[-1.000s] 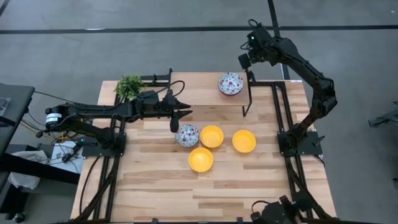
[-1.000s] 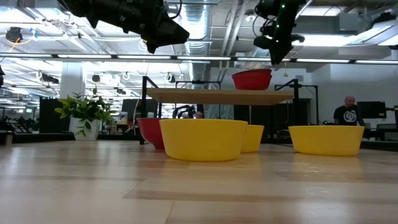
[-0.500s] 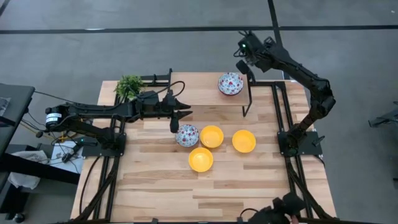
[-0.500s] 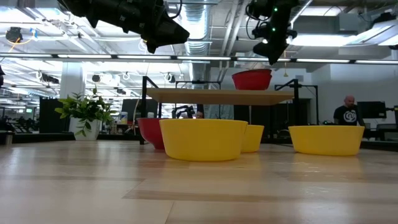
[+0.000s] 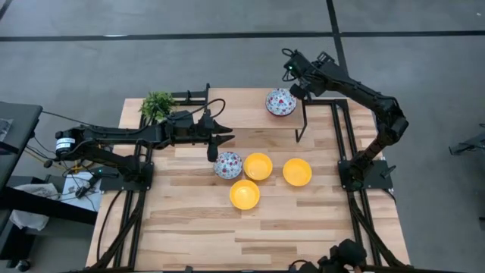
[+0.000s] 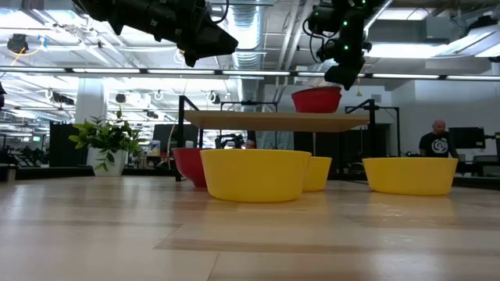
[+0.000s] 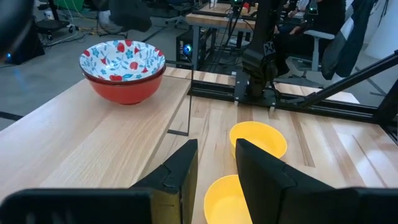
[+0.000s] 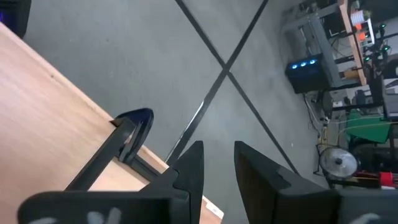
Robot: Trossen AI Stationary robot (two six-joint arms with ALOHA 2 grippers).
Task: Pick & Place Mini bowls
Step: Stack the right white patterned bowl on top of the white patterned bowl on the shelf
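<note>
Jaws slightly parted, right gripper (image 5: 292, 83) just beside shelved floral bowl (image 5: 280, 101)

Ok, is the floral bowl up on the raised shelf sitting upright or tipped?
Upright. The floral bowl sits level on the raised shelf, its opening facing up; it looks like two bowls nested.

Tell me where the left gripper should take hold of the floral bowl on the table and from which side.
Probably the rim, from straight above. The floral bowl sits upright with its mouth open, and a yellow bowl is right against its one side, so one finger inside and one outside on the free wall facing the left gripper looks safest.
</note>
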